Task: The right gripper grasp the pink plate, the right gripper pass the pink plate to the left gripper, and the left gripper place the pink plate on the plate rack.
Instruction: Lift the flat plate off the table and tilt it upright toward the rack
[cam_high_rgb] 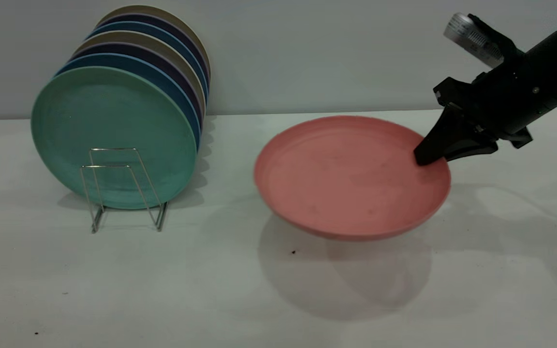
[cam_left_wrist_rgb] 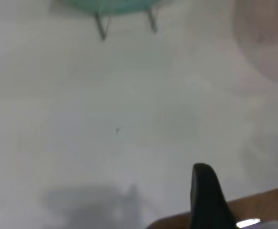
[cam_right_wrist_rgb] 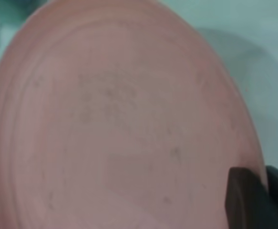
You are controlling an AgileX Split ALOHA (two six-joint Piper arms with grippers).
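Hovering pink plate (cam_high_rgb: pixel 346 179) above white table (cam_high_rgb: pixel 211 290)

We saw the right gripper (cam_high_rgb: pixel 426 157) clamped on the right rim of the pink plate (cam_high_rgb: pixel 351 176), one jaw on top of the rim. The plate hung clear of the table (cam_high_rgb: pixel 240 290), tilted, its shadow on the surface below. To the left, the plate rack (cam_high_rgb: pixel 124 191) stood with a row of upright plates, the green plate (cam_high_rgb: pixel 111 135) at the front and blue, dark and beige ones behind it. The left gripper was out of frame.
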